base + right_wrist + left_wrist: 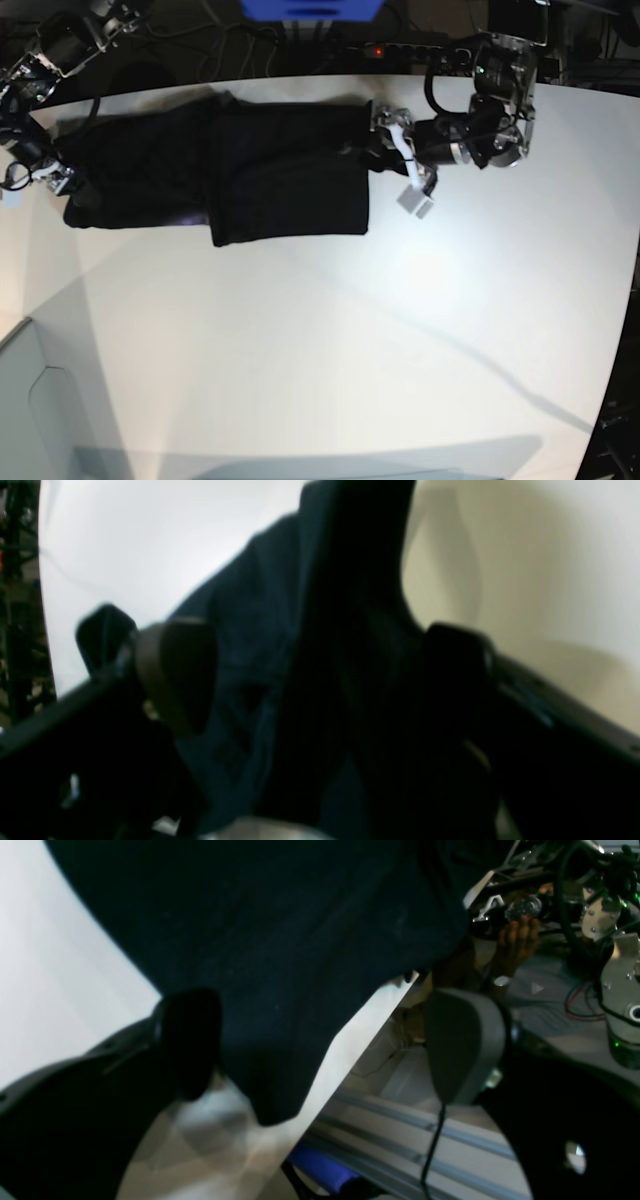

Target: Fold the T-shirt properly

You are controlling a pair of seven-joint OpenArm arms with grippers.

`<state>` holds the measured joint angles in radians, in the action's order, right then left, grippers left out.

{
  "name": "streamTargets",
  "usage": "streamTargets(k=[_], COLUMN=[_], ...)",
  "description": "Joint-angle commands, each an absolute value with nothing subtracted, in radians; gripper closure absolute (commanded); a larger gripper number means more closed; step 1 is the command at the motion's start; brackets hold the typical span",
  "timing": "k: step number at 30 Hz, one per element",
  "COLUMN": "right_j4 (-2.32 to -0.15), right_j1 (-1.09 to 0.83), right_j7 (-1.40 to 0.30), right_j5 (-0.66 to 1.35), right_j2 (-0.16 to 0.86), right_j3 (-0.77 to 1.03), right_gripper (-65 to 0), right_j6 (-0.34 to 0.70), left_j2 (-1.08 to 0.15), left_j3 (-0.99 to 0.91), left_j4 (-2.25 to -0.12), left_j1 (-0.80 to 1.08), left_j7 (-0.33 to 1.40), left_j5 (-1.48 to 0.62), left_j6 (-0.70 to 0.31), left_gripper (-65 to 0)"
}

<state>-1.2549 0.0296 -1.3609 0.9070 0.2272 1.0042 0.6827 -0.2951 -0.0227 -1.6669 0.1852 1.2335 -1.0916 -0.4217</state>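
Cloth, soft and limp: the black T-shirt [250, 170] lies part-folded across the upper frame. Both grippers, left [405, 160] and right [45, 180], stand apart, probably best gripping its end hems.

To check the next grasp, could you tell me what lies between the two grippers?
Only the T-shirt, spread on the table between the left gripper and the right gripper, as the base view shows.

Shirt: black T-shirt [250, 170] lies in a long band across the table's [330, 340] 12 o'clock edge, one layer folded over the middle.
Left gripper [400, 160]: at the shirt's 3 o'clock end, jaws spread.
Right gripper [45, 178]: at the 9 o'clock end, beside the cloth.
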Motion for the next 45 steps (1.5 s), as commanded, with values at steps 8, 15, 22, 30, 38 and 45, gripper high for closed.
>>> streamTargets(k=[8,15,22,30,38,45], right_j4=[-1.214,-1.214,-1.214,-1.214,-1.214,-1.213], right_j1=[0.007,-0.022,-0.042,-0.042,-0.041,-0.044], right_j7=[-1.356,-1.354,-1.354,-1.353,-1.351,-1.305], right_j5=[0.883,0.883,0.883,0.883,0.883,0.883], right_j2=[0.257,0.259,0.260,0.260,0.257,0.255], right_j3=[0.912,0.872,0.871,0.877,0.880,0.880], right_gripper=[-65.0,-65.0,-62.4,-55.8,-44.0,-32.0], right_j6=[0.698,0.698,0.698,0.698,0.698,0.698], left_j2=[-0.298,-0.297,-0.297,-0.297,-0.297,-0.297], left_j3=[-0.027,-0.027,-0.027,-0.027,-0.028,-0.028], left_j4=[-1.682,-1.682,-1.682,-1.682,-1.682,-1.682], left_j1=[0.176,0.176,0.176,0.174,0.173,0.173], left_j7=[1.224,1.224,1.224,1.224,1.224,1.224], left_j5=[-1.116,-1.116,-1.116,-1.116,-1.116,-1.116], left_j6=[-0.423,-0.423,-0.423,-0.423,-0.423,-0.423], left_gripper=[-62.6,-62.6,-62.6,-62.6,-62.6,-62.6])
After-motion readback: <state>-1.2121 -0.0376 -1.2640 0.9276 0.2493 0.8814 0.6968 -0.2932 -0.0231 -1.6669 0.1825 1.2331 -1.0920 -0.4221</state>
